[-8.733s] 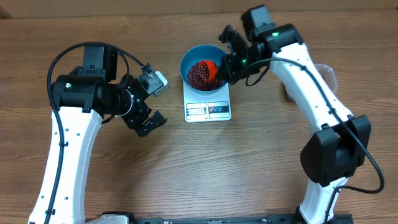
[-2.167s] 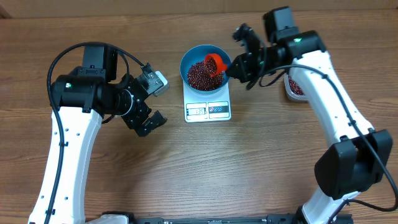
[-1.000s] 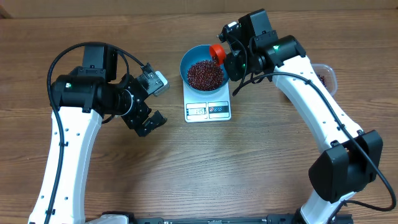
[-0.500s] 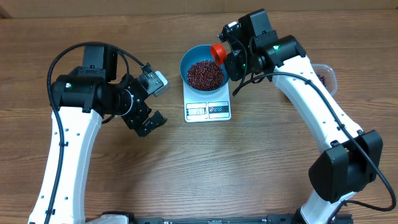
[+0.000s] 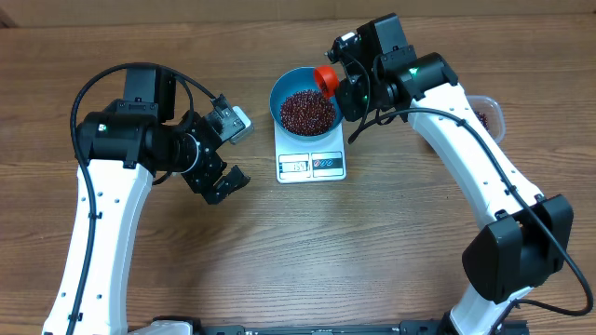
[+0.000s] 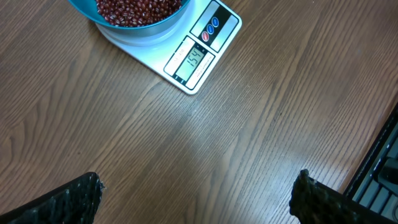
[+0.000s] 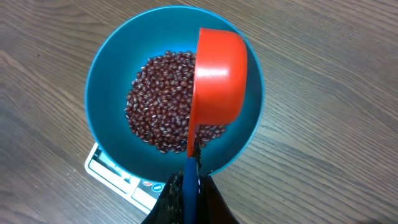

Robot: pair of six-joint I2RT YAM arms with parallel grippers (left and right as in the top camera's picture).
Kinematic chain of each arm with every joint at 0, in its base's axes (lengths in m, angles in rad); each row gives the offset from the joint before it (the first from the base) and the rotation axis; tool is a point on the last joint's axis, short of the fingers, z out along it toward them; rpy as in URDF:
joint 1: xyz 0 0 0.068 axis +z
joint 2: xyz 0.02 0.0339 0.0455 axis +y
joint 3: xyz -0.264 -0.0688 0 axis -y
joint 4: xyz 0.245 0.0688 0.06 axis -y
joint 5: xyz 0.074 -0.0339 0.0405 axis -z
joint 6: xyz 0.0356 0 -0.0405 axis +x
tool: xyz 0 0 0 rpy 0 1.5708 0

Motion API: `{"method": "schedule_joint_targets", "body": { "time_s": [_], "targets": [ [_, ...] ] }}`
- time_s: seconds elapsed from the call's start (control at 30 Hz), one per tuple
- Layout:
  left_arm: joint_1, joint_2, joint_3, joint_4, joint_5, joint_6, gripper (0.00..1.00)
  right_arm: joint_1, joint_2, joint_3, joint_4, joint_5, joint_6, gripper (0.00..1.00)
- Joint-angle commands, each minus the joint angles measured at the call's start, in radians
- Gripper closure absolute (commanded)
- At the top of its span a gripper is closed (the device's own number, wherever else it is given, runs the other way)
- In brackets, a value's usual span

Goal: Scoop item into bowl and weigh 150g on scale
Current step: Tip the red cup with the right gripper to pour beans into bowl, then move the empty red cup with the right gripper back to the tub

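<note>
- Here, the right tool (image 7: 186, 190) pinches the red scoop (image 7: 217, 81) by its handle, tipped over the bowl (image 7: 106, 81).
- The beans (image 5: 305, 110) lie in the bowl, on the scale (image 5: 312, 165).
- The left tool (image 5: 231, 152) hangs spread above the desk (image 6: 249, 124).

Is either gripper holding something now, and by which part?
The right gripper holds the small red plastic scoop by its handle; the open left gripper holds nothing.

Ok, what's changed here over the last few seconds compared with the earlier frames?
The right gripper, shut on the red scoop, drew in toward the far-right rim of the blue bowl and rolled the scoop onto its side over the beans; still moving slowly. Left gripper, open, the bowl and the scale stayed put.
</note>
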Motion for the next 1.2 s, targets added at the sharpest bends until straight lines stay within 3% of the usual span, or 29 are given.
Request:
{"method": "schedule_joint_targets", "body": {
  "time_s": [0.0, 0.33, 0.53, 0.9, 1.17],
  "targets": [
    [0.004, -0.012, 0.02, 0.0, 0.004, -0.007, 0.0, -0.003, -0.002, 0.034, 0.004, -0.072, 0.019, 0.96],
    [0.004, -0.012, 0.02, 0.0, 0.004, -0.007, 0.0, -0.02, -0.003, 0.034, -0.004, -0.267, 0.084, 0.96],
    [0.004, -0.012, 0.02, 0.0, 0.004, -0.007, 0.01, -0.085, -0.03, 0.035, -0.065, -0.274, 0.093, 0.96],
    [0.004, -0.012, 0.02, 0.0, 0.004, -0.007, 0.0, -0.386, -0.18, 0.035, -0.22, -0.275, 0.072, 0.96],
    [0.004, -0.012, 0.02, 0.0, 0.004, -0.007, 0.0, -0.572, -0.209, 0.027, -0.32, -0.078, 0.039, 0.96]
  ]
}}
